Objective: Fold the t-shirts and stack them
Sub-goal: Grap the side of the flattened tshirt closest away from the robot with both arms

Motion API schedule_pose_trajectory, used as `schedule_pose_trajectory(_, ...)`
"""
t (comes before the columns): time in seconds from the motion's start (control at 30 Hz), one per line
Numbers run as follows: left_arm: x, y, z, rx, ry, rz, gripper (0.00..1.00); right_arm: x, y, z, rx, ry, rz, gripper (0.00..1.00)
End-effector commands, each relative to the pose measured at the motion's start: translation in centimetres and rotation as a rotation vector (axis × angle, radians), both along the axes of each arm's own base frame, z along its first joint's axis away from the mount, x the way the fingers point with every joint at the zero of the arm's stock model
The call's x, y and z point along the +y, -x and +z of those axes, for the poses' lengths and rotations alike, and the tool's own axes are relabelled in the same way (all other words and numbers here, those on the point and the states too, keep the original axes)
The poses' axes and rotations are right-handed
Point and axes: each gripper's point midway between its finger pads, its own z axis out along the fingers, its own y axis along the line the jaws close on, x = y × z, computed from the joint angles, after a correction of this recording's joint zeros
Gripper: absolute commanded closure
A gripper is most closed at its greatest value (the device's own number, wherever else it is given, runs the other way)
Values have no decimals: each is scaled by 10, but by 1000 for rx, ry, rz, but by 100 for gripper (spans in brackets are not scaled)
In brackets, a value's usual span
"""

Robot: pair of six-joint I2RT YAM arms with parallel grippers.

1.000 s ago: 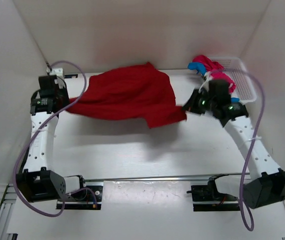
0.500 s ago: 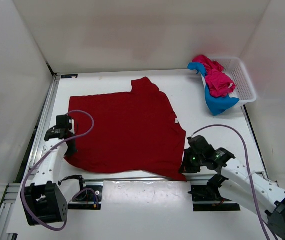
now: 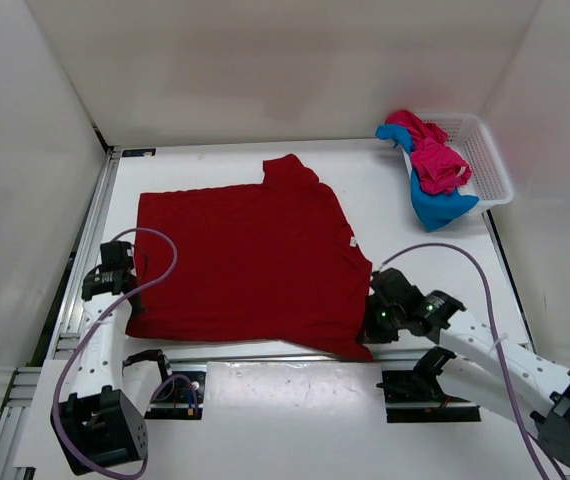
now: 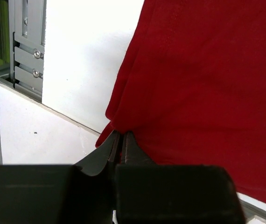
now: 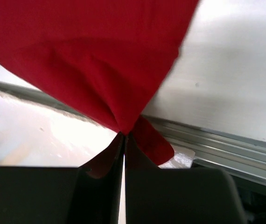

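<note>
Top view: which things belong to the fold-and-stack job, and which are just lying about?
Job:
- dark red t-shirt, spread flat, pinched by left gripper and right gripper
- pink t-shirt
- blue t-shirt

Lying about:
- white mesh basket, those two shirts draped over its end

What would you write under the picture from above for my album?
Left fingers and right fingers pinch the near corners of a dark red t-shirt spread on the table.
</note>
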Motion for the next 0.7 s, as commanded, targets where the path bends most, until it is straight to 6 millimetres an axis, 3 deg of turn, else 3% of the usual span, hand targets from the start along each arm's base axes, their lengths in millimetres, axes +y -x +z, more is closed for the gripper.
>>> schedule_pose_trajectory(0.0, 3, -10, 10, -34, -7, 6, 89, 13, -54, 44, -183, 11, -8, 100)
schedule_pose_trajectory(0.1, 2, -31, 20, -63, 17, -6, 89, 21, -100, 71, -256, 45, 27, 100)
schedule_pose_trajectory(0.2, 0, -48, 22, -51, 53, -20, 89, 28, -144, 79, -287, 74, 66, 100)
schedule_pose_trajectory(0.23, -1, -51, 21, -42, 67, -24, 89, 30, -154, 80, -287, 73, 75, 100)
schedule_pose_trajectory(0.27, 0, -55, 20, -37, 68, -24, 89, 27, -167, 67, -259, 102, 92, 100)
schedule_pose_trajectory(0.3, 1, -59, 18, -15, 74, -23, 89, 32, -180, 74, -275, 94, 99, 100)
schedule_pose_trajectory(0.33, 0, -65, 17, -18, 83, -27, 89, 28, -191, 60, -242, 128, 111, 100)
schedule_pose_trajectory(0.4, 2, -74, 14, -5, 86, -27, 89, 29, -211, 54, -224, 149, 113, 100)
schedule_pose_trajectory(0.5, 4, -84, 10, 19, 92, -26, 89, 25, -241, 61, -241, 141, 76, 100)
schedule_pose_trajectory(0.53, 5, -86, 7, 25, 93, -25, 89, 20, -251, 55, -224, 149, 55, 100)
schedule_pose_trajectory(0.67, 8, -97, 0, 51, 110, -19, 89, 27, -275, 57, -212, 99, 55, 100)
